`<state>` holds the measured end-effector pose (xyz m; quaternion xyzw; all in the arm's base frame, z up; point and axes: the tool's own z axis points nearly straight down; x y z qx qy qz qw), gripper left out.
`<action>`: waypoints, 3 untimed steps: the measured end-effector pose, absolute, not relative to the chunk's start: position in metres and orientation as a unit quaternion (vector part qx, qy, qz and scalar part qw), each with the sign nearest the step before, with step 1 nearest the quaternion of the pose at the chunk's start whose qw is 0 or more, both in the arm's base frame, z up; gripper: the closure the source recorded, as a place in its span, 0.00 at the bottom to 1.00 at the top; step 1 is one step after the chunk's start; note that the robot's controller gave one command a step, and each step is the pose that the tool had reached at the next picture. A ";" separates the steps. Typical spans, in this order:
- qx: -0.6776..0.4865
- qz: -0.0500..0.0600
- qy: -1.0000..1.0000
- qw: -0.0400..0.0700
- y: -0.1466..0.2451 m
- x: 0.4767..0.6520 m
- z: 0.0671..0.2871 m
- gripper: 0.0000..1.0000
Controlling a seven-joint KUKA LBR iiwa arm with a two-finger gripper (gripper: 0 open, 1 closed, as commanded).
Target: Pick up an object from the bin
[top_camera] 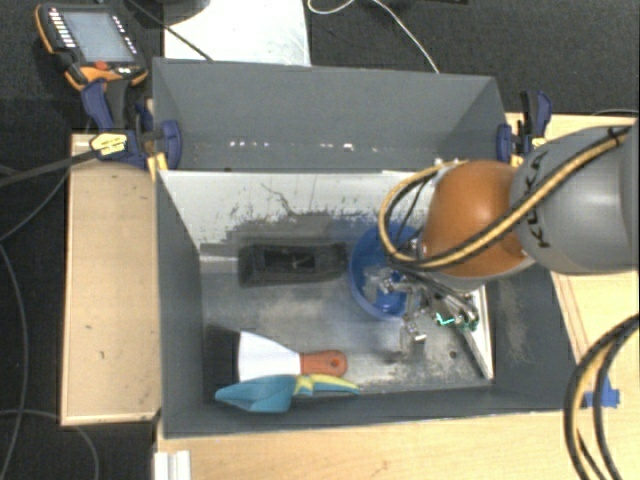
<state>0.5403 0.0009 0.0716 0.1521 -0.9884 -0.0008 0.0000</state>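
Wrist cover over blue bowl, pincer alongside

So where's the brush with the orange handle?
The brush lies at the lower left of the bin in the camera view, just above a teal thing, with a black block farther up.

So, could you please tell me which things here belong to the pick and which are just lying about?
In play: gripper; blue round bowl beside it, nearest.
Lying about: black rectangular block; black-bristled brush with orange handle; teal curved piece at the front.
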 end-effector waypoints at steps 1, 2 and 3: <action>0.152 -0.001 -0.988 0.000 0.001 0.540 0.072 0.00; -0.096 -0.001 -0.995 0.016 -0.009 0.560 0.075 1.00; -0.095 -0.001 -0.995 0.016 -0.009 0.560 0.075 1.00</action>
